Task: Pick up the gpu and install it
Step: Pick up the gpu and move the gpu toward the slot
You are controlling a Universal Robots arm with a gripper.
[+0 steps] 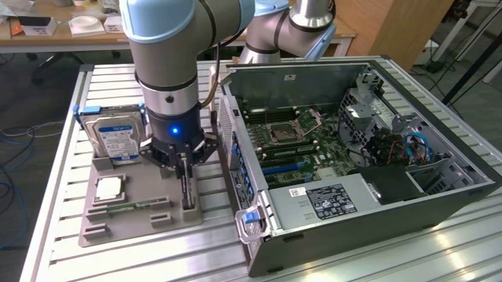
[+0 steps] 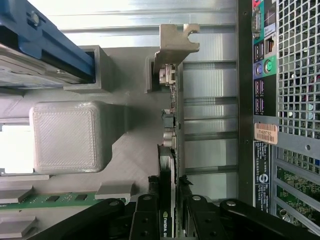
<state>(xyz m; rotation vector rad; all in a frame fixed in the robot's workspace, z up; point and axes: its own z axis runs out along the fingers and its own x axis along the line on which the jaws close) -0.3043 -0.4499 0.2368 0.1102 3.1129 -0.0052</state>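
Note:
The gpu [image 1: 187, 183] stands on edge in a slot of the grey fixture tray [image 1: 141, 226], on the side nearest the open computer case [image 1: 392, 220]. My gripper [image 1: 185, 167] has come straight down over it. In the wrist view the gpu [image 2: 172, 125] runs edge-on away from the gripper, green board and black cooler side by side, and ends in its silver bracket [image 2: 176, 42]. My gripper [image 2: 170, 222] straddles the near end of the card. One black finger [image 2: 145, 220] lies against the cooler side and the other [image 2: 197, 217] stands a sliver off the board side.
A hard drive [image 1: 116, 138] with a blue-white label stands upright at the tray's far end. A processor [image 1: 108, 188] and a RAM stick [image 1: 129, 207] lie flat on the tray. The case's perforated rear panel [image 2: 295, 75] is close beside the card. The table is slatted aluminium [image 1: 117, 261].

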